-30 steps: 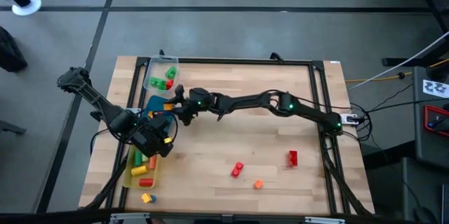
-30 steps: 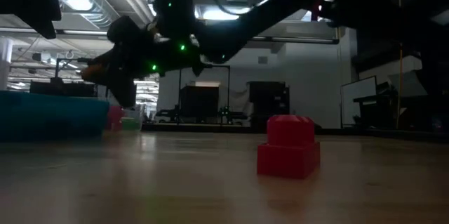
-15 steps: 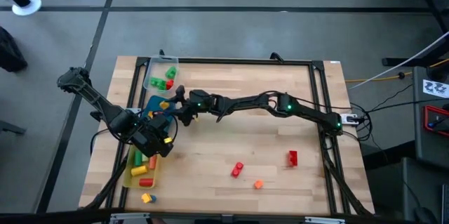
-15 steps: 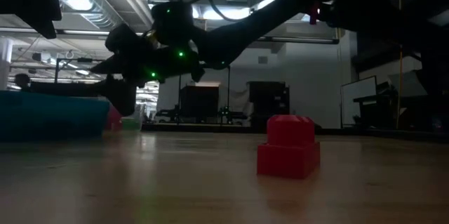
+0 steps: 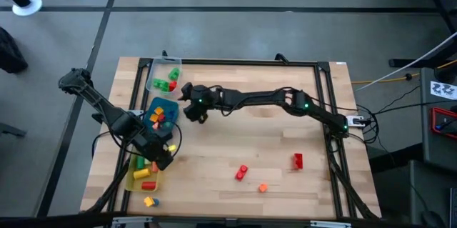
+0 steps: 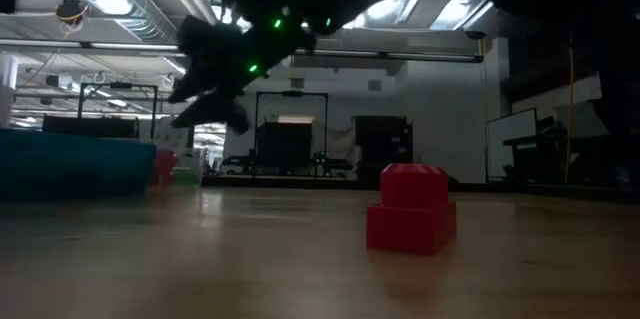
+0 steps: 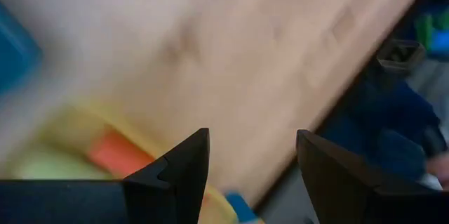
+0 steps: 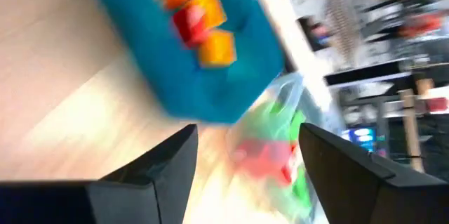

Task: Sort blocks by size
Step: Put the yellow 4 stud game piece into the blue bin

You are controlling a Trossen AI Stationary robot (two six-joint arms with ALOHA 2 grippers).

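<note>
**Kid:** From up high, where are the blocks?

**Helper:** Most sit in three trays by the worktop's left edge. The clear tray [image 5: 163, 75] near the far left corner has green and red ones. The blue tray [image 5: 158, 116] has orange, yellow and red ones. The yellow tray [image 5: 145, 173] has about five. One yellow and blue block [image 5: 149, 201] lies at the near left corner. Three more lie toward the near edge: a red block [image 5: 242, 172], a small orange block [image 5: 263, 187] and a red brick [image 5: 298, 160].

**Kid:** And the grippers?

**Helper:** The right gripper [image 5: 190, 106] hangs just beside the blue tray. The left gripper [image 5: 163, 158] is over the yellow tray.

**Kid:** From the low view?

**Helper:** The red brick [image 6: 411, 208] stands alone. The right gripper [image 6: 205, 99] is up in the air, well apart from it.

**Kid:** The left wrist view?

**Helper:** Its fingers [image 7: 181, 168] are wide and hold nothing. It is blurry, but maybe an orange block [image 7: 118, 152] lies below.

**Kid:** The right wrist view?

**Helper:** Its fingers [image 8: 158, 168] are wide and empty too, with the blue tray [image 8: 210, 76] ahead.
</note>
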